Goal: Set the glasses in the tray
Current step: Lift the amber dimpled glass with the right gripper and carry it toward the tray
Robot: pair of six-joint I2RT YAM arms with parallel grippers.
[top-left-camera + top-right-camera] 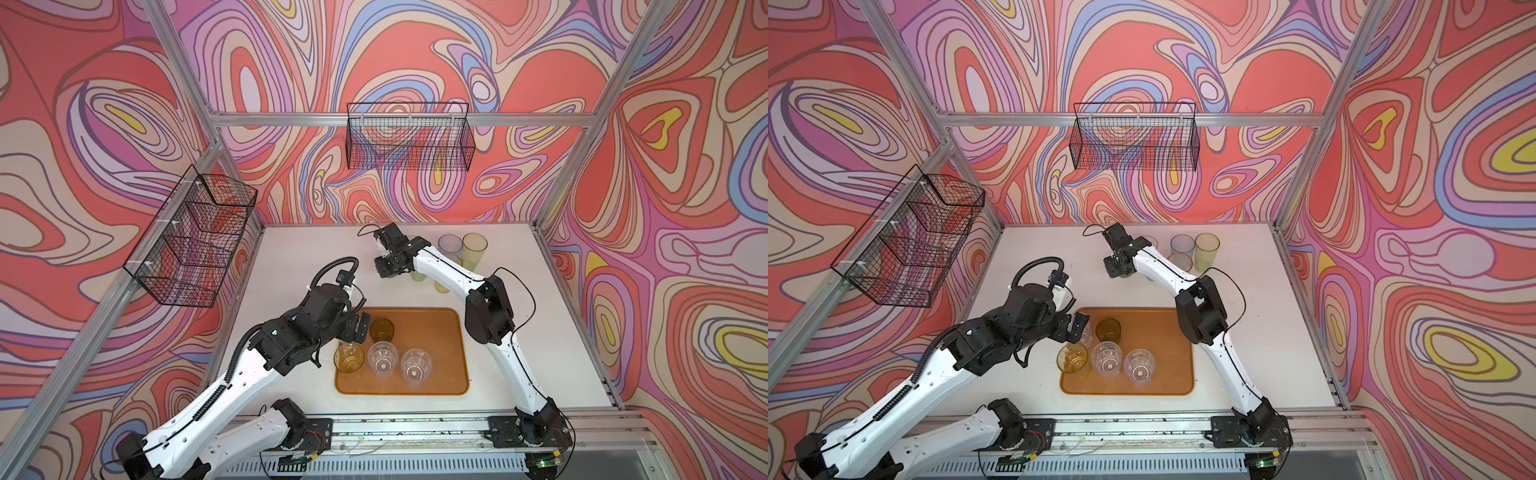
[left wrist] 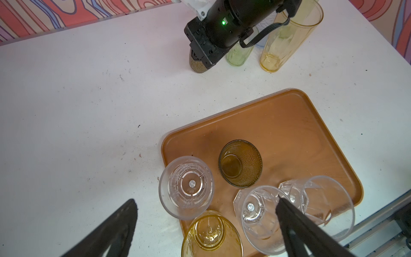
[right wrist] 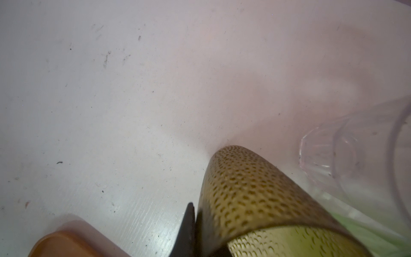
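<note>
Olive dotted tumbler [image 3: 244, 191] has its wall pinched in right hand [image 3: 196, 220].

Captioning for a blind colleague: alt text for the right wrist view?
The right gripper pinches a dotted olive glass by its rim, white table behind. A clear glass sits beside it; a tray corner shows.

Both top views overhead, downward; wrist views close; tray [image 1: 436, 332] shared.

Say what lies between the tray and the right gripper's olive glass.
Bare tabletop only, from gripped glass to tray, in the left wrist view.
</note>
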